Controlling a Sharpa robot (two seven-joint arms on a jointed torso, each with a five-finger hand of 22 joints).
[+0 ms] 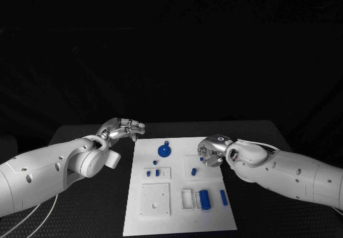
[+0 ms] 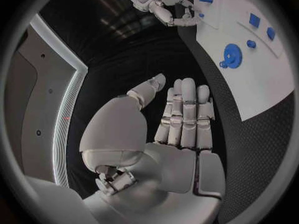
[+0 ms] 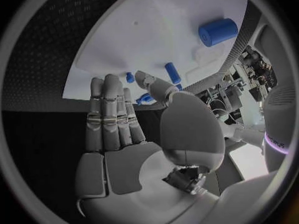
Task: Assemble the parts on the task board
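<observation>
The white task board point(image 1: 179, 225) lies in the middle of the black table. On it I see a blue gear point(image 1: 164, 149), small blue pegs point(image 1: 153, 173) in a white block, another peg point(image 1: 194, 171), a blue cylinder point(image 1: 204, 199) and a blue bar point(image 1: 223, 197). My left hand point(image 1: 123, 129) hangs beyond the board's far left corner, holding nothing; the left wrist view shows its fingers point(image 2: 186, 115) straight. My right hand point(image 1: 212, 151) hovers over the board's far right part, just past the single peg, fingers point(image 3: 111, 114) extended and empty. The gear point(image 2: 231, 52) and the cylinder point(image 3: 218, 31) show too.
A white rectangular plate point(image 1: 156, 199) with small holes and a white slotted holder point(image 1: 188, 198) sit on the board's near half. Black table point(image 1: 85, 208) surrounds the board on both sides. A thin white cable point(image 1: 43, 208) runs below my left arm.
</observation>
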